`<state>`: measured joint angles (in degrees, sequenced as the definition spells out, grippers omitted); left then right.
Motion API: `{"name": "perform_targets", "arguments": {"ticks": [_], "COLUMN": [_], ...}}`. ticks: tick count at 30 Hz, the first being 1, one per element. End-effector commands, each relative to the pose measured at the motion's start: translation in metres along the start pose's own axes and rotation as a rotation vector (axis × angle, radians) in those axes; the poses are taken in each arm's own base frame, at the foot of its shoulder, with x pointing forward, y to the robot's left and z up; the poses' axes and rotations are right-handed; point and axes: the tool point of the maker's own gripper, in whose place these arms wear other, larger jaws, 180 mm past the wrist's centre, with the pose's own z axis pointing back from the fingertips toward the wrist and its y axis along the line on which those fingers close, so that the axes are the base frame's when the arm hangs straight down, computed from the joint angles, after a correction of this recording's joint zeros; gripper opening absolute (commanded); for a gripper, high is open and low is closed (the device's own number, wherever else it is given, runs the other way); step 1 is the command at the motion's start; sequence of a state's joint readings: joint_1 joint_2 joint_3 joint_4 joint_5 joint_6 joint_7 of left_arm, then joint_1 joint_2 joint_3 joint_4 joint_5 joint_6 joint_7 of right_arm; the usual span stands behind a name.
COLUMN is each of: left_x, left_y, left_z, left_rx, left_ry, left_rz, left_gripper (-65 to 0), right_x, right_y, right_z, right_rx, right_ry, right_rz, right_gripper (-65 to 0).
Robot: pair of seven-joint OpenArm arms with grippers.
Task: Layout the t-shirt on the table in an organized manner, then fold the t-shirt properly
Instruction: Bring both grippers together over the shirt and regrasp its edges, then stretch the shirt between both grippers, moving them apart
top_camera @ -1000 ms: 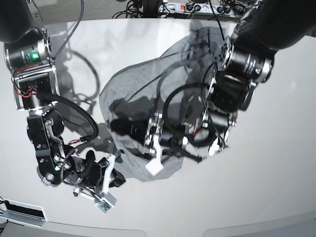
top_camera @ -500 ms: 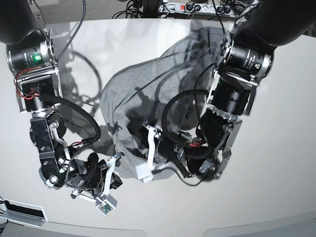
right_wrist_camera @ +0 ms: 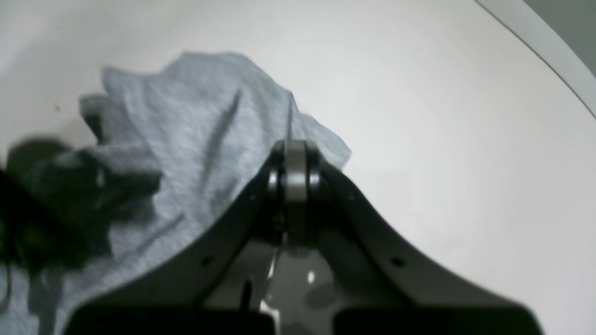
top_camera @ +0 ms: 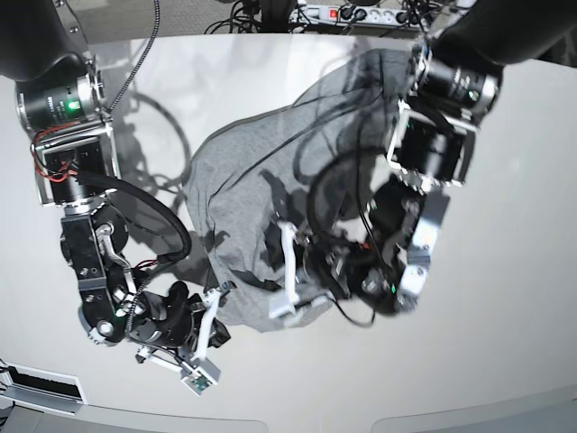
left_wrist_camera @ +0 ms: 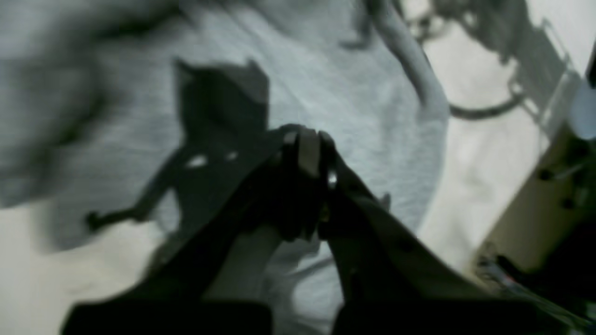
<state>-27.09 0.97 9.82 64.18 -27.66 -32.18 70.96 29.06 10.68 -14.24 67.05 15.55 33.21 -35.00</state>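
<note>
The heather-grey t-shirt [top_camera: 261, 171] lies crumpled on the off-white table [top_camera: 505, 271], stretching from the far middle toward the front. My left gripper [top_camera: 281, 307] hovers over its near end with the fingers shut; in the left wrist view the left gripper [left_wrist_camera: 305, 149] shows no cloth between the pressed tips, with the t-shirt [left_wrist_camera: 326, 83] beneath. My right gripper [top_camera: 216, 290] sits at the shirt's near left edge, also shut. In the right wrist view the right gripper [right_wrist_camera: 295, 158] is closed on nothing, just before a corner of the t-shirt [right_wrist_camera: 186, 139].
A power strip [top_camera: 361, 13] with cables lies beyond the table's far edge. The table's curved front edge [top_camera: 270, 424] runs close below the right gripper. Cables loop around the left arm's wrist [top_camera: 361, 271] above the cloth. Bare table [right_wrist_camera: 442, 116] spreads to the right gripper's right.
The left arm's wrist has swung down toward the front edge and twisted, its fingertips staying over the shirt's near end. The right gripper has drifted slightly toward the front. Both stayed shut.
</note>
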Motion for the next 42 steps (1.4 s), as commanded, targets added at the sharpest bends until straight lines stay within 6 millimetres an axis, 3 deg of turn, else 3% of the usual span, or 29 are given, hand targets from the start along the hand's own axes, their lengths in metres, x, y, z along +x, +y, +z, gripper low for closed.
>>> {"name": "perform_targets", "arguments": {"ticks": [1,6,12,17,22,27,31,33,35,39,42], "left_x": [0.016,-0.014,-0.052,-0.076,-0.100,-0.123,-0.143,-0.150,-0.154,-0.164,-0.165], "left_y": [-0.004,-0.025,-0.037,-0.039,-0.016,0.019,0.043,0.050,0.050,0.034,0.013], "left_z": [0.007,-0.008,-0.027,-0.037,-0.028,-0.007,0.012,0.019,0.021,0.016,0.006], "left_rx": [-0.010,-0.068,-0.067,-0.037,0.022,0.098,0.155,0.166,0.155,0.089,0.009], "left_ry": [-0.046,-0.028,0.007,0.044,0.078,0.112,0.141,0.151,0.147,0.157,0.132], "left_rz": [-0.022,-0.007,0.031,0.034,0.034,0.035,0.038,0.045,0.059,0.105,0.106], "left_gripper": [-65.0,-65.0,-65.0,-65.0,-65.0,-65.0,-65.0,-65.0,-65.0,-65.0,-65.0], "right_x": [0.029,0.027,-0.003,-0.019,-0.051,-0.096,-0.112,-0.106,-0.087,-0.035,-0.011], "right_y": [-0.006,0.017,0.039,0.039,0.015,-0.031,-0.050,-0.051,-0.042,0.004,0.042], "right_z": [0.003,-0.017,-0.046,-0.053,-0.042,-0.008,0.008,0.007,0.001,-0.014,-0.028], "right_rx": [-0.008,0.030,-0.017,-0.094,-0.197,-0.375,-0.415,-0.386,-0.308,-0.083,0.030], "right_ry": [-0.074,-0.061,0.075,0.153,0.335,0.533,0.574,0.521,0.429,0.205,0.111], "right_rz": [0.006,-0.012,0.098,0.227,0.218,0.121,0.073,0.051,0.056,0.073,0.096], "right_gripper": [-65.0,-65.0,-65.0,-65.0,-65.0,-65.0,-65.0,-65.0,-65.0,-65.0,-65.0]}}
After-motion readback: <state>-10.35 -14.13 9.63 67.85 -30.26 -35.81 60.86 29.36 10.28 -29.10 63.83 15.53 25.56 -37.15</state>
